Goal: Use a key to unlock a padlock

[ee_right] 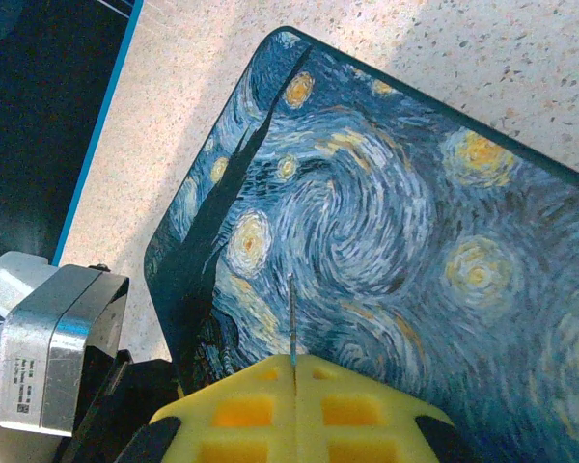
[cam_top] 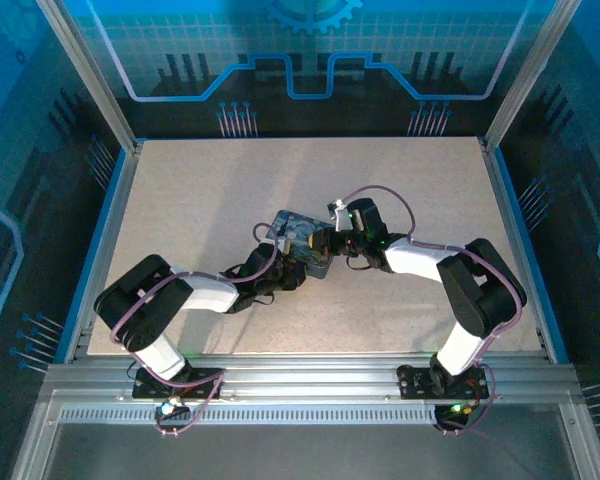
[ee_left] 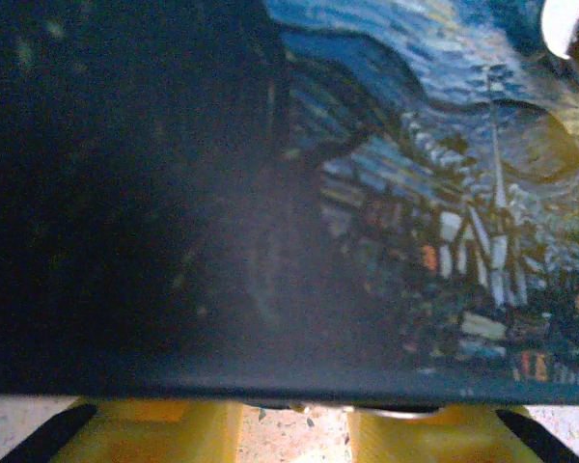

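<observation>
My right gripper [ee_right: 294, 368] is shut on the key [ee_right: 293, 318], a thin grey blade that sticks out past the yellow fingers [ee_right: 241, 410]. Its tip hovers over the swirl-printed case [ee_right: 386, 222]. Seen from above, the case [cam_top: 302, 232] lies mid-table, with the right gripper [cam_top: 327, 240] at its right edge and the left gripper [cam_top: 290, 270] at its near-left edge. In the left wrist view the case [ee_left: 415, 193] looms just ahead and covers the fingertips. The yellow fingers [ee_left: 164, 429] stand apart, with table showing between them. The padlock is hidden.
A small silvery glint [ee_left: 405, 412] that I cannot identify shows under the case's lower edge. The left arm's grey metal housing [ee_right: 48, 347] sits close beside the case's corner. The speckled table [cam_top: 200, 190] is ringed by a blue rim [cam_top: 105, 240] and circuit-printed walls.
</observation>
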